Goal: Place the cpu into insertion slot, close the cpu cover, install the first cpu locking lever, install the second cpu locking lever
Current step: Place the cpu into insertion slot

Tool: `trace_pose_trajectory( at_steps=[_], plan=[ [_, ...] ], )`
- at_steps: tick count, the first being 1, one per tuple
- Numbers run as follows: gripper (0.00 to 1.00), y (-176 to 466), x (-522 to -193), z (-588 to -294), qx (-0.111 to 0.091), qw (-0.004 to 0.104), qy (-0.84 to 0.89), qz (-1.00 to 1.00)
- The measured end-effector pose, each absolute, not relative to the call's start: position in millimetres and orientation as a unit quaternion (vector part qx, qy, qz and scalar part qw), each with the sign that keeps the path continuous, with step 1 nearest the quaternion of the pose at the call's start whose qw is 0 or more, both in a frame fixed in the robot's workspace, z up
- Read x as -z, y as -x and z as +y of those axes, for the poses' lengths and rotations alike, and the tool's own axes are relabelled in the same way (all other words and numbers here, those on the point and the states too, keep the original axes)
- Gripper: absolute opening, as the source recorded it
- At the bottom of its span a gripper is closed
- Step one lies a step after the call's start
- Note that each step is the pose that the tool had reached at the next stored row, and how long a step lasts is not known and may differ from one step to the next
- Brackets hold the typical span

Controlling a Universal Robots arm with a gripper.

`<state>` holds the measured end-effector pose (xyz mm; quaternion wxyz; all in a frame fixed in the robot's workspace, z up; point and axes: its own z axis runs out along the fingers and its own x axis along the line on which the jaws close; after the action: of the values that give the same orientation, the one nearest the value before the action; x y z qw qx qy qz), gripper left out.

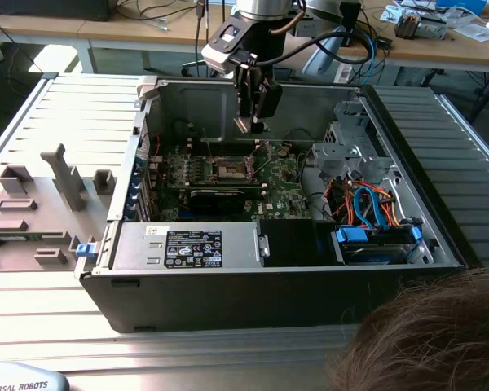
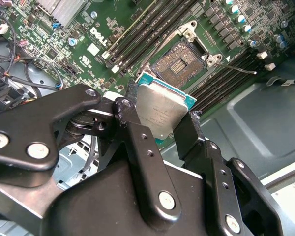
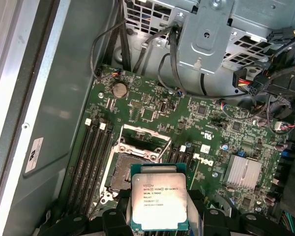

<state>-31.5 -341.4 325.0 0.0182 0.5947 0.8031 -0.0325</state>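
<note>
Two black fingers (image 2: 137, 140) of the gripper (image 2: 161, 114) are clamping the cpu (image 2: 155, 101) by its opposite edges, so the jaws are standing about half open, closed onto the chip alone. The cpu is lying flat across the gap, its silver-grey metal top facing back up toward the wrist and its green edge showing around the lid in both wrist views.

In the first wrist view the chip (image 3: 159, 199) is looking slightly longer than wide. That longer axis is running at right angles to the line joining the two fingertips, and its far end is pointing toward the insertion slot (image 3: 119, 172). The slot is sitting beneath the jaws and a little beyond the chip's leading edge, apart from it, its dark centre lying bare. In the second wrist view the slot (image 2: 179, 64) is likewise showing uncovered beyond the chip's far corner.

The cpu cover (image 3: 146, 133) is standing open, its silver frame lying at the side of the slot farthest from the jaws.

In the exterior view the gripper (image 1: 250, 124) is hanging inside the open computer case (image 1: 187, 106), above the green motherboard (image 1: 281, 183), with the slot (image 1: 230, 169) below the fingertips and apart from them. Memory sockets (image 3: 91, 162) are running alongside the slot, off to one side of the jaws.
</note>
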Motion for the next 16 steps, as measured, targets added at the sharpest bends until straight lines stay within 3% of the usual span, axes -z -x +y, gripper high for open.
trace_pose_trajectory(
  at_steps=[16],
  plan=[
    [0.54, 31.5, -325.1, -341.4, 0.033, 0.019, -0.599, 0.800]
  ],
)
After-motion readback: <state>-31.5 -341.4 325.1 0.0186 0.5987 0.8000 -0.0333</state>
